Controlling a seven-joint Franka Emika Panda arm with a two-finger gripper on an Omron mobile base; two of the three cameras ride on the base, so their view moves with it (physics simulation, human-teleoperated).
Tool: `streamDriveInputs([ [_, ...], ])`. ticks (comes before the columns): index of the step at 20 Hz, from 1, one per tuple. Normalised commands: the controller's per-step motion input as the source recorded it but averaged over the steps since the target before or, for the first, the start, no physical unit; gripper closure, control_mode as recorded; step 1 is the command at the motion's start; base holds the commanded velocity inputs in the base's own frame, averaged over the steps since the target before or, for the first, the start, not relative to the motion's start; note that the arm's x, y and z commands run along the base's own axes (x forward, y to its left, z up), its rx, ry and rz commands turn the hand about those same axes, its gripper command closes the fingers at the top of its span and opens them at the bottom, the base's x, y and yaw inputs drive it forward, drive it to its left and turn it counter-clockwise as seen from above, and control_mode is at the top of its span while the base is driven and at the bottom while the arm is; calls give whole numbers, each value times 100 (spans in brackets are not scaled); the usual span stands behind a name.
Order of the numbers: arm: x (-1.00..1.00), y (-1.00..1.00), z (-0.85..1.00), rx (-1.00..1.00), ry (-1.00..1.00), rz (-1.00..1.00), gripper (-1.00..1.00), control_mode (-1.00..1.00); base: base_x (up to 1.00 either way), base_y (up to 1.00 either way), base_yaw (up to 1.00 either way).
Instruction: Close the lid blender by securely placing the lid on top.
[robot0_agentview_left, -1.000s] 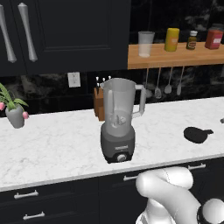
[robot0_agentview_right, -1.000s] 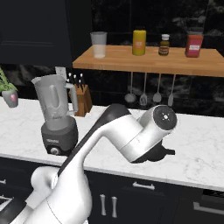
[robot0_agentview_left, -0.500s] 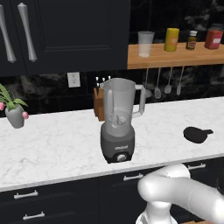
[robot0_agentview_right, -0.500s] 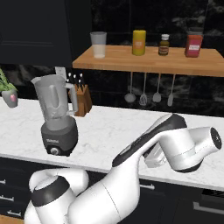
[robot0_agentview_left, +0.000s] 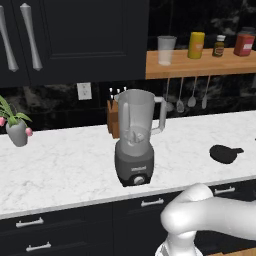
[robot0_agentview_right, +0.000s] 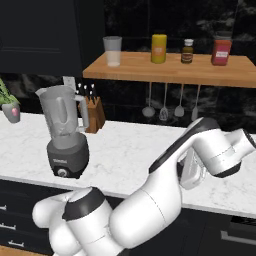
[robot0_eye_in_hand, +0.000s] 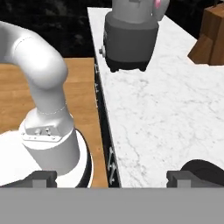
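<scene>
The blender (robot0_agentview_left: 136, 145), a clear grey-tinted jar on a dark grey base with a knob, stands open-topped in the middle of the white marble counter (robot0_agentview_left: 65, 170). It also shows at the left in the right base view (robot0_agentview_right: 64, 132), and its base at the top of the hand view (robot0_eye_in_hand: 130, 37). The black lid (robot0_agentview_left: 224, 153) lies flat on the counter far to the blender's right. In the hand view a dark edge of the lid (robot0_eye_in_hand: 205, 169) shows beside the right fingertip (robot0_eye_in_hand: 181, 177). My gripper (robot0_eye_in_hand: 113, 178) is open wide, empty, low over the counter's front edge.
A wooden knife block (robot0_agentview_left: 114, 119) stands just behind the blender. A potted plant (robot0_agentview_left: 18, 131) sits at the far left. Above the counter, a wooden shelf (robot0_agentview_left: 200, 64) carries a cup and jars, with utensils (robot0_agentview_left: 192, 97) hanging under it. My white arm (robot0_agentview_right: 200, 150) crosses the counter's right side.
My arm has swung to the right and down toward the counter's right end. The blender and the lid have stayed where they were.
</scene>
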Motion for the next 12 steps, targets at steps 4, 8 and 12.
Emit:
streamDriveInputs([
  [4, 4, 38, -56, -20, 0, -3, -100, -100, 0, 0, 0],
  [8, 38, 35, -47, -20, -5, -10, -100, -100, 0, 0, 0],
  [12, 62, 0, -18, -5, -13, -7, -100, -100, 0, 0, 0],
])
